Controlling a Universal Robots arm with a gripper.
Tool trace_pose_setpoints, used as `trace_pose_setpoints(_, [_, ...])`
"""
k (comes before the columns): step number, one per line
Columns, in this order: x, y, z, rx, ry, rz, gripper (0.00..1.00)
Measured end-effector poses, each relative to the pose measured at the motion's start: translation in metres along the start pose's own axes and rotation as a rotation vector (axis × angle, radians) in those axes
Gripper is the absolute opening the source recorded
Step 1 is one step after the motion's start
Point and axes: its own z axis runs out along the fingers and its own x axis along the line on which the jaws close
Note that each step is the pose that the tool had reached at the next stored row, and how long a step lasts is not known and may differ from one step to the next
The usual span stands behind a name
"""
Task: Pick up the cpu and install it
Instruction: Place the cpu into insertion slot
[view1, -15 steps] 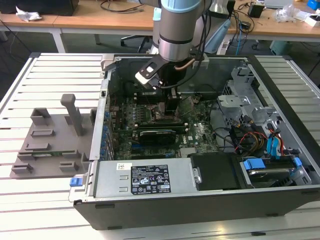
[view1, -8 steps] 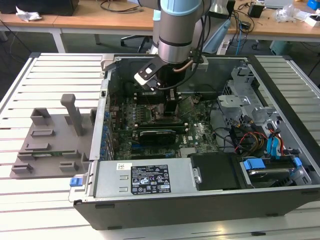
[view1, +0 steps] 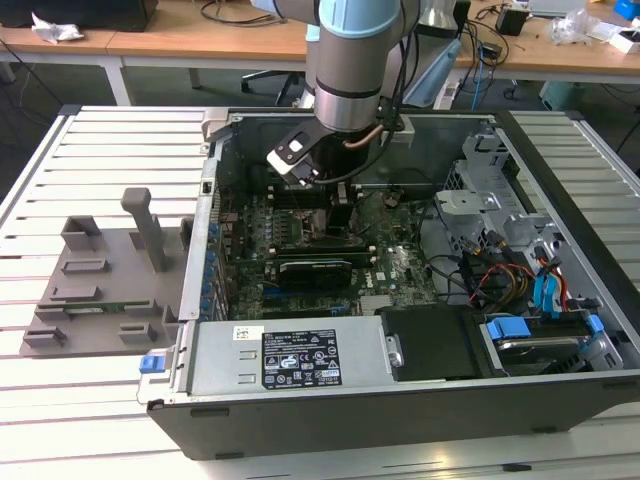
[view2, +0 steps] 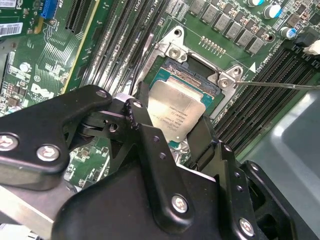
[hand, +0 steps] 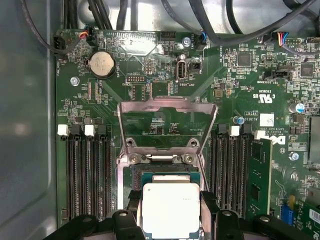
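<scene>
The cpu (hand: 171, 212), a flat square chip with a silvery top, sits between my gripper's (hand: 171, 201) two black fingers (hand: 134, 200), which press on its opposite edges. It lies level over the open socket (hand: 165, 172) on the green motherboard, either just above it or resting in it. In the second wrist view the cpu (view2: 177, 102) covers most of the socket, and the gripper (view2: 172, 116) is shut on it. The socket's metal load plate (hand: 167, 117) stands flipped up. In the exterior view the gripper (view1: 335, 205) reaches down into the computer case (view1: 300, 400).
Rows of black memory slots (hand: 90, 175) flank the socket, with a module (hand: 260, 175) on one side. Cables (view1: 490, 275) and a drive cage (view1: 555, 300) fill the case at the exterior view's right. A grey fixture (view1: 100, 285) lies outside the case at the exterior view's left.
</scene>
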Motion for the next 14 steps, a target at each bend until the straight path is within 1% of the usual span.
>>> trace_pose_setpoints(14, [0.0003, 0.0000, 0.0025, -0.0001, 0.0002, 0.000, 0.55])
